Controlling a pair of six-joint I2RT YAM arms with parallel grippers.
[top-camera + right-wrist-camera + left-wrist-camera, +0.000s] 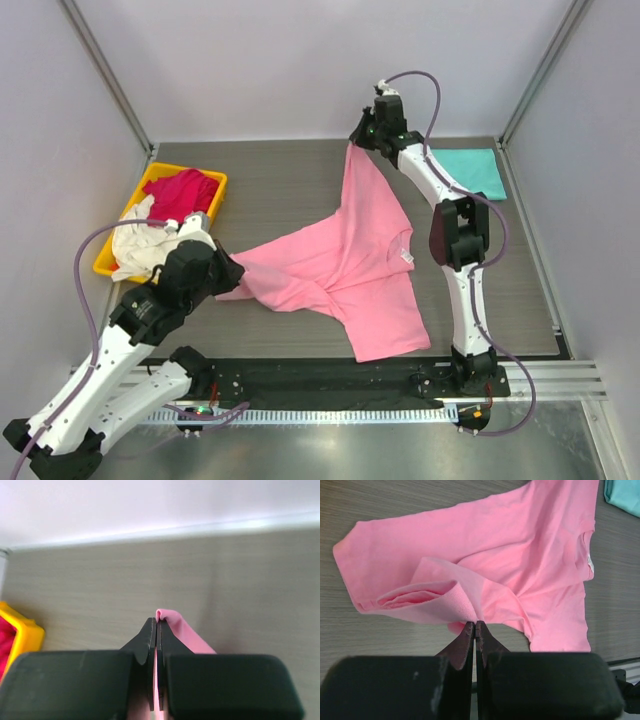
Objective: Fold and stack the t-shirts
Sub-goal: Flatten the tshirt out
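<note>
The light pink t-shirt (pixel 350 260) lies stretched across the middle of the table, partly bunched. My left gripper (pixel 232 275) is shut on a fold at its left edge; in the left wrist view that pink t-shirt (pixel 520 555) rises to the closed tips of the left gripper (pixel 475 624). My right gripper (pixel 352 143) is shut on the shirt's far corner, lifted near the back wall; pink cloth (pixel 180 627) pokes out between the tips of the right gripper (pixel 156 621). A folded teal t-shirt (pixel 470 172) lies at the back right. The crimson t-shirt (pixel 182 192) and the cream t-shirt (pixel 135 250) sit heaped in the bin.
A yellow plastic bin (pixel 106 262) stands at the left edge of the table, just behind my left arm; its corner (pixel 25 630) shows in the right wrist view. The teal t-shirt's edge (pixel 625 495) shows in the left wrist view. White walls enclose the table on three sides.
</note>
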